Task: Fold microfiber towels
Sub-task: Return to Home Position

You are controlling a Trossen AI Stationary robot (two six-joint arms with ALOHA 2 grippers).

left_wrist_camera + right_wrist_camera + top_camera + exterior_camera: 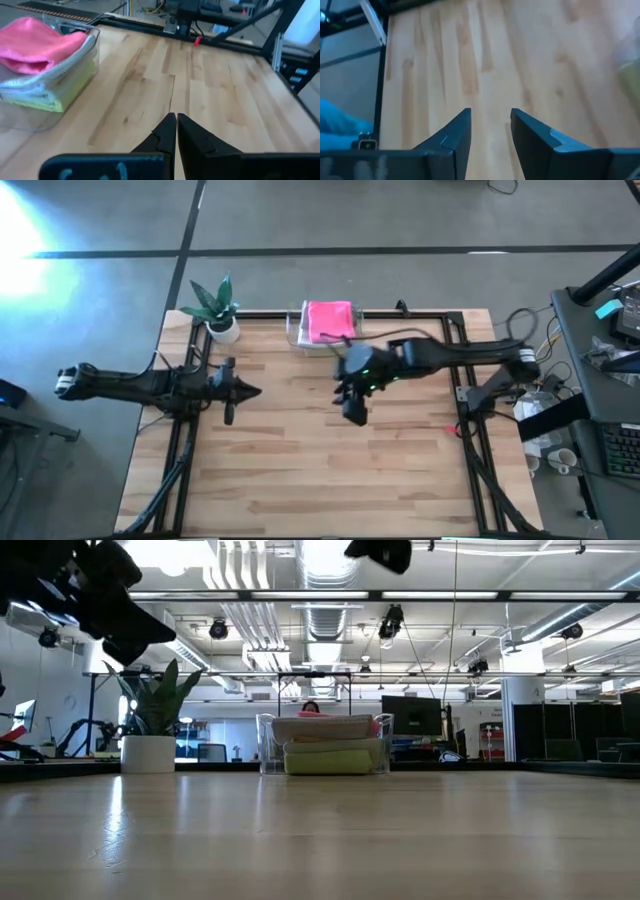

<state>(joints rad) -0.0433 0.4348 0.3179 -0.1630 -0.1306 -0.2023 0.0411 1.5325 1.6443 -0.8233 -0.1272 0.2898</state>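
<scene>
Microfiber towels (35, 45), folded, stacked in clear tray (94, 32) at far edge of table (300, 470), pink uppermost; left gripper (176, 116) at left side, fingers closed, empty; right gripper (490, 111) above mid-table near tray, fingers apart, empty; judged best for homing: withdraw right arm slowly, level, clear of tray rim, without snagging stack.

The plant (217, 310) sits near the left end effector (252, 391), at the worktop's (300, 470) far corner; clear tray (296, 330) stands just beyond the right end effector (355, 413).
</scene>
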